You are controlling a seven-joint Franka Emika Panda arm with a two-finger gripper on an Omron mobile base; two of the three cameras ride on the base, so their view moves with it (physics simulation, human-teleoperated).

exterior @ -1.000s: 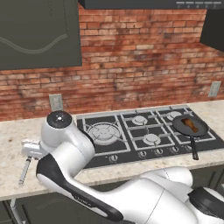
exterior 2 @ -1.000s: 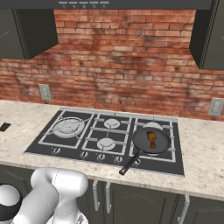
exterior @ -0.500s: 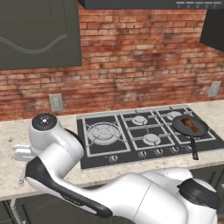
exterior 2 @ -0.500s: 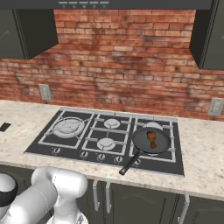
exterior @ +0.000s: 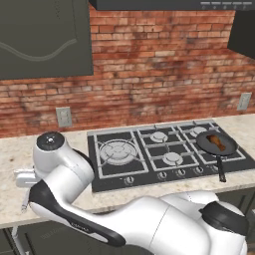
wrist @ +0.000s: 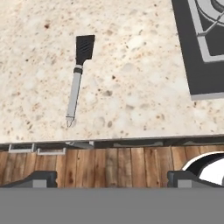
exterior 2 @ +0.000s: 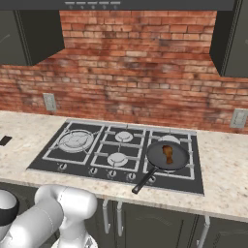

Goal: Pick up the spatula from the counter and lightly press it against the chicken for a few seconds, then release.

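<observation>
Plainly, the spatula (wrist: 78, 78) lies flat on the worktop (wrist: 131, 87), close to its front edge and left of the hob (wrist: 201, 52). Its dark blade points toward the wall and its grey handle toward the edge. The gripper (wrist: 113, 178) hangs above, apart from it, with fingers spread wide and holding nothing. On the hob's right side sits the pan (exterior 2: 156, 149), with the chicken (exterior 2: 168, 154) inside.

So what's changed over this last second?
The arm swung left over the counter, towards the spatula. Its tool is wide open as before and took hold of nothing. The spatula lay flat where it was, and the pan with the chicken stayed put on the stove.
</observation>
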